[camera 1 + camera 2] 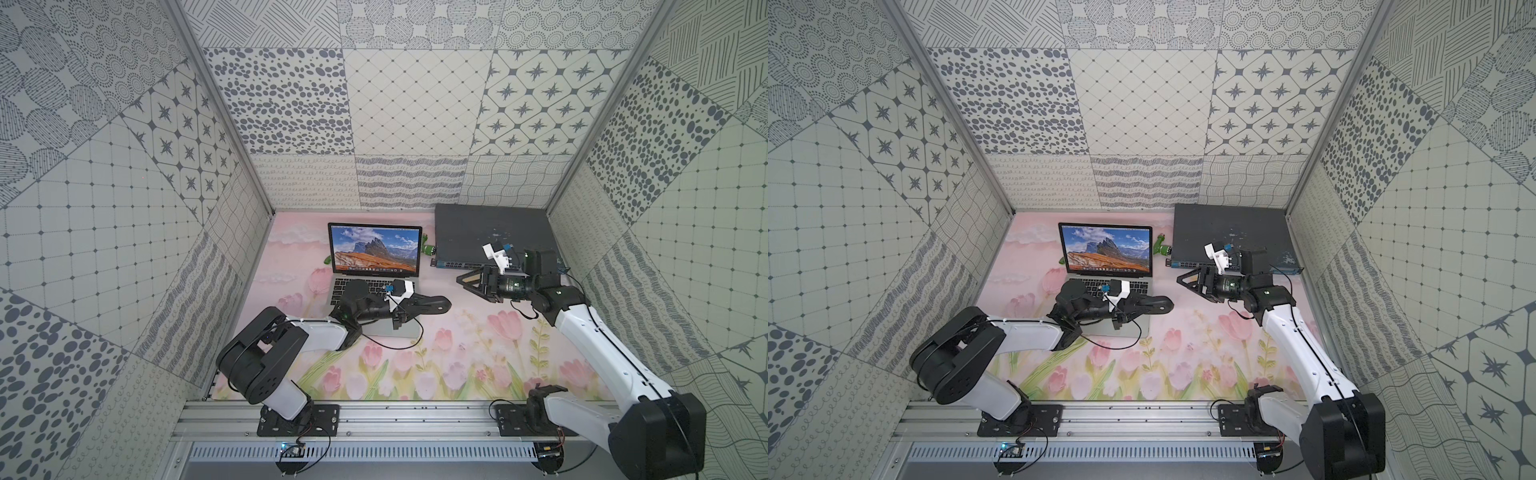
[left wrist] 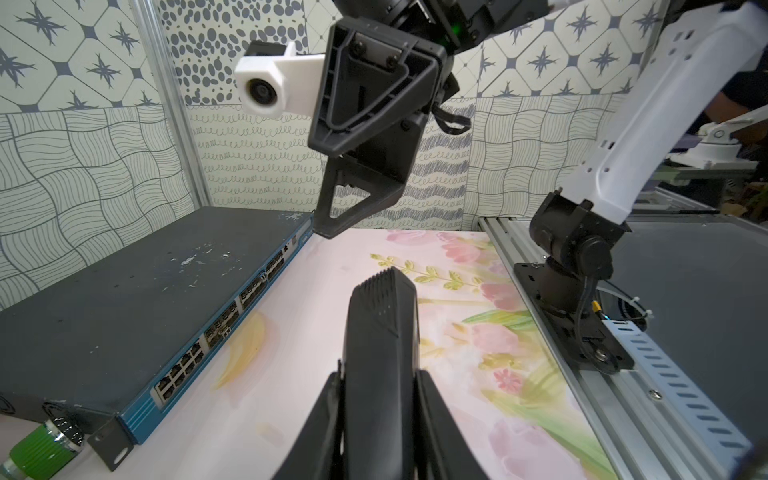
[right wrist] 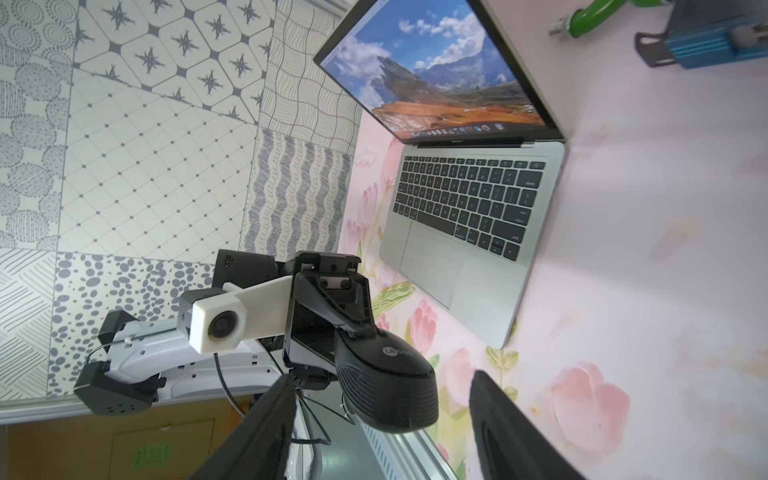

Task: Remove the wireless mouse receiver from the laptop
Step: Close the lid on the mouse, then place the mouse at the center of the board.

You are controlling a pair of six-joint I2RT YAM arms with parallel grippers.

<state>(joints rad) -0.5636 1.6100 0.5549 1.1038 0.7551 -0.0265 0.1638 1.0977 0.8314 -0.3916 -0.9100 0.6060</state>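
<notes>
Wall panels (image 1: 415, 104) on three sides: grey-on-cream patchwork of dots, stars, grids, squiggles, waves. Aluminium corner posts (image 1: 226, 124) at back corners. Floor mat (image 1: 457, 353) pale pink, painted tulips, green leaves. Aluminium rail (image 1: 415, 419) along front edge. Light even, soft.

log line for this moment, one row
left gripper: shut on mouse | right gripper: open, empty | laptop: lid open, screen on | receiver: not visible
</notes>
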